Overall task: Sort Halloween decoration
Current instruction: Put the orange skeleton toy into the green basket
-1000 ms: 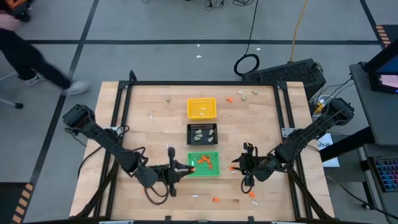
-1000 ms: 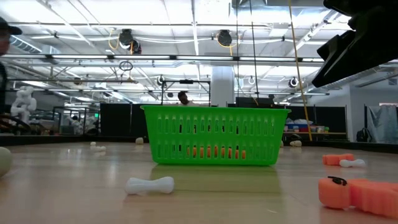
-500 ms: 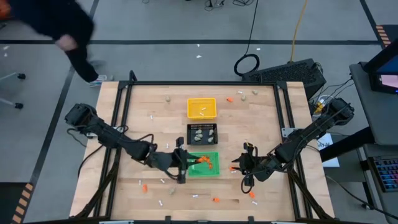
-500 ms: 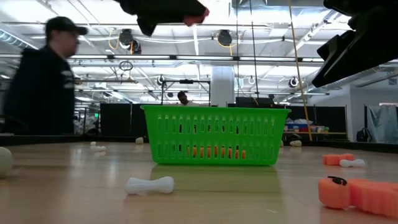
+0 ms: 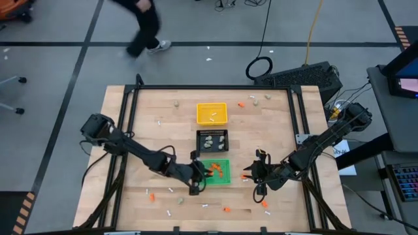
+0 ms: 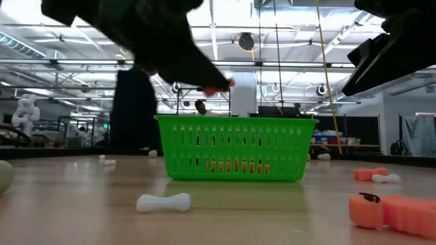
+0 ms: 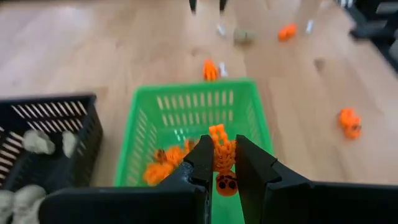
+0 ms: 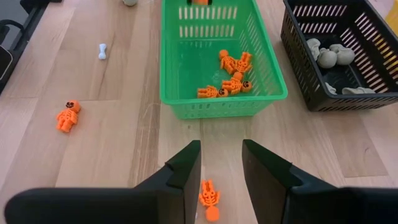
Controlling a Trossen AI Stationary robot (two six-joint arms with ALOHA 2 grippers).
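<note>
The green tray (image 5: 219,162) holds several orange skeleton figures (image 8: 227,74). The black tray (image 5: 212,140) holds beige-grey lumps and the yellow tray (image 5: 211,113) holds white sticks. My left gripper (image 7: 222,168) hangs over the green tray's left part, shut on an orange skeleton figure (image 7: 219,149); the low view shows it above the basket rim (image 6: 218,87). My right gripper (image 8: 221,165) is open and waits right of the green tray (image 5: 250,175), its fingers above and on either side of an orange figure (image 8: 209,200) lying on the table, touching nothing. My left gripper pinches the orange skeleton figure by its middle (image 7: 221,160) between the two fingers. The fingers slant down from the table's left side. The figure is lifted clear above the green tray, its round head (image 7: 225,183) at one end and its limbs (image 7: 217,132) sticking out past the fingertips.
Loose pieces lie around the trays: orange figures (image 5: 226,209), (image 5: 151,195), (image 5: 241,104), white sticks (image 5: 159,121), (image 5: 168,213), a white bone (image 6: 163,202) and lumps (image 5: 176,103), (image 5: 268,98). A person walks on the floor beyond the far edge (image 5: 145,26).
My left gripper has come down over the green tray with the orange figure in its fingers, close over the tray's rim. A person has walked across behind the table from left to right.
</note>
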